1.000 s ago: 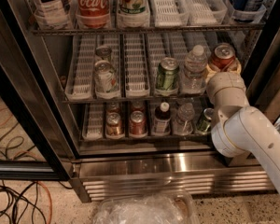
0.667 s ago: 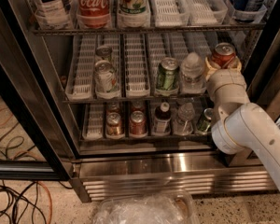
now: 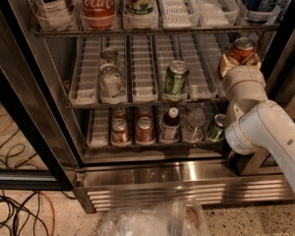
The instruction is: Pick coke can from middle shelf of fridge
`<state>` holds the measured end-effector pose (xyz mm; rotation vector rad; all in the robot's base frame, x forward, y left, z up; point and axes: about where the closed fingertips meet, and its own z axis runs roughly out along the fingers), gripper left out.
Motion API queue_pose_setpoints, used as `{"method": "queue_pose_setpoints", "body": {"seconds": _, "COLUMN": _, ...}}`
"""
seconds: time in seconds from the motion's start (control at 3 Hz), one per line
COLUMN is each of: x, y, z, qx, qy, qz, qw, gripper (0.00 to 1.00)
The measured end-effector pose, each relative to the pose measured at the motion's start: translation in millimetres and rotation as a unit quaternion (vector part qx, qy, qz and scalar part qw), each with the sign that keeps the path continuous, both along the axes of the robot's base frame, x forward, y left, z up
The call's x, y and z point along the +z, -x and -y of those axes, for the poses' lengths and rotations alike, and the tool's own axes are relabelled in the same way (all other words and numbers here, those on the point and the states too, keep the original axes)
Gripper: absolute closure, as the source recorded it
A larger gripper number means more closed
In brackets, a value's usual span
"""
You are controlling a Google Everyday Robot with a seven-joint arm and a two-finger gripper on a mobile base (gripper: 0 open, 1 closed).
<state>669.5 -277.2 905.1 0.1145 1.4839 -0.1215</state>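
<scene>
pincer: closed round coke can, clasping its lower sides.
can: 3 o'clock end of middle shelf in fridge; 12 o'clock of wrist, axis upright.
arm: your only one, enters from 5 o'clock.
change: can + pincer shifted toward 1 o'clock vs earlier frame.
next: prob. you move on toward 2 o'clock.

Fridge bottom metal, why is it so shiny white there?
Camera view: glare from the light bounces off the steel base; the clear plastic at the bottom edge looks hazy; the gripper, shut on the coke can at the right end of the middle shelf, is well lit.
</scene>
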Motion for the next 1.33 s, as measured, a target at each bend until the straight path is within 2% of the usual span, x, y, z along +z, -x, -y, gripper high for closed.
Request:
{"method": "queue_pose_setpoints", "body": {"seconds": 0.67, "x": 4, "y": 2, "z": 10, "qx": -0.013, "qy": -0.009, "qz": 0.002, "qw": 0.9999, "gripper": 1.00}}
{"method": "queue_pose_setpoints", "body": {"seconds": 1.33, "x": 12, "y": 24, "z": 18, "qx": -0.019, "qy": -0.015, "qz": 0.011, "qw": 0.9996, "gripper": 1.00}}
